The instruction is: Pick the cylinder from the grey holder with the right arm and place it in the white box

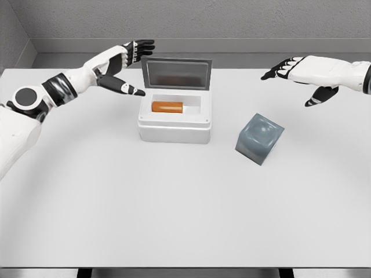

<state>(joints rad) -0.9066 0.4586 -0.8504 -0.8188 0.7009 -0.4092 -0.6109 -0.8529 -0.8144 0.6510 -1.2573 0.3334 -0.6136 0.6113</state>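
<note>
Since cylinder (167,107) lies inside box (174,121), lid up, placing looks done and holder (259,138) right of box sits empty. Right hand (301,74) hovers beyond holder, fingers spread, holding nothing; left hand (124,66) open beside box. Next: probably just retract

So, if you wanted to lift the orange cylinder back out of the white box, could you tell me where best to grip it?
Probably around its middle, from above: the orange cylinder lies on its side in the white box, whose walls block the sides.
</note>
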